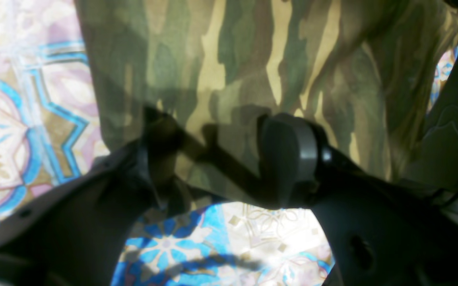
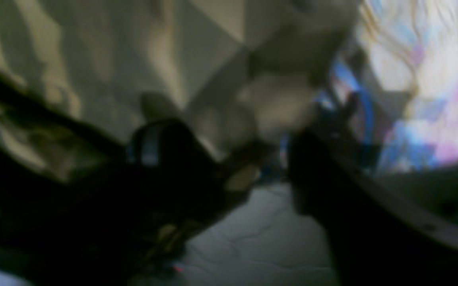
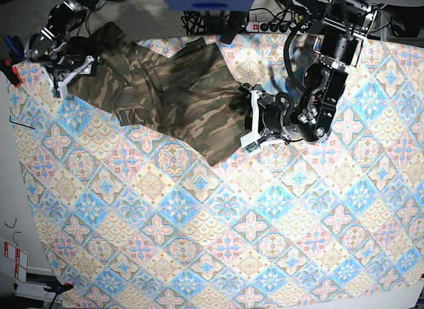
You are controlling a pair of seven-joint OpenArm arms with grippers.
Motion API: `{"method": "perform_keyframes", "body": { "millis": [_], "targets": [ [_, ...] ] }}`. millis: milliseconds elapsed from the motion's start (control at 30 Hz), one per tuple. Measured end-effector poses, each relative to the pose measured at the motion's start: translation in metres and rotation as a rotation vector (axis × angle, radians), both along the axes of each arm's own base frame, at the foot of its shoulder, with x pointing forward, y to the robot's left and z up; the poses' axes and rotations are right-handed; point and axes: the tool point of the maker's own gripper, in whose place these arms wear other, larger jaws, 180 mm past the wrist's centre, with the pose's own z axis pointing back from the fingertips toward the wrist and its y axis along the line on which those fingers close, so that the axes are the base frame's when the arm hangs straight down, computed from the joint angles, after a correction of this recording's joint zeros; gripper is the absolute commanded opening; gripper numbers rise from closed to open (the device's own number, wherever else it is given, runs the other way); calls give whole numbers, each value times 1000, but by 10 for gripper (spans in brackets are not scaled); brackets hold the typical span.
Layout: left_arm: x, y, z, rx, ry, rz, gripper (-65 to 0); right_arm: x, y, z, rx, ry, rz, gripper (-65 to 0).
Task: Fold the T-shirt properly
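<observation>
The base view shows the T-shirt [image 3: 169, 90] lying crumpled on the far part of the tablecloth [image 3: 218, 243], stretched out between the two arms. No box or basket shows, so nothing is inside anything.

The left gripper [image 3: 246, 120] is at the shirt's edge on the side nearest the black arm. In the left wrist view its two fingers [image 1: 288, 159] are apart at the shirt's edge, with cloth beyond them and the tablecloth showing below.

The right gripper [image 3: 69, 73] is at the far end of the shirt, by the corner of the tablecloth. The right wrist view is very blurry. Shirt cloth [image 2: 133, 51] lies right by that gripper [image 2: 253, 159], but its jaws are not yet pinching it.

Behind the shirt, past the tablecloth's edge, are black cables [image 3: 271, 20].
</observation>
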Motion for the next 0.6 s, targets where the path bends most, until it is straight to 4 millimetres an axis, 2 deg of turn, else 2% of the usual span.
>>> {"method": "perform_keyframes", "body": {
  "millis": [100,233,433,600],
  "targets": [
    [-1,-2,0,-2,1,-2,-277,7,15,-3,-17,67,118,-441],
    [-1,-2,0,-3,2,-3,-277,10,26,-4,-56,127,208,-528],
    [-22,-24,-6,-22,35,-60,-315,12,28,-3,-64,143,224,-586],
    [-23,-40,-4,-54,39,-64,-319,29,26,8,-70,171,194,-611]
  ]
}}
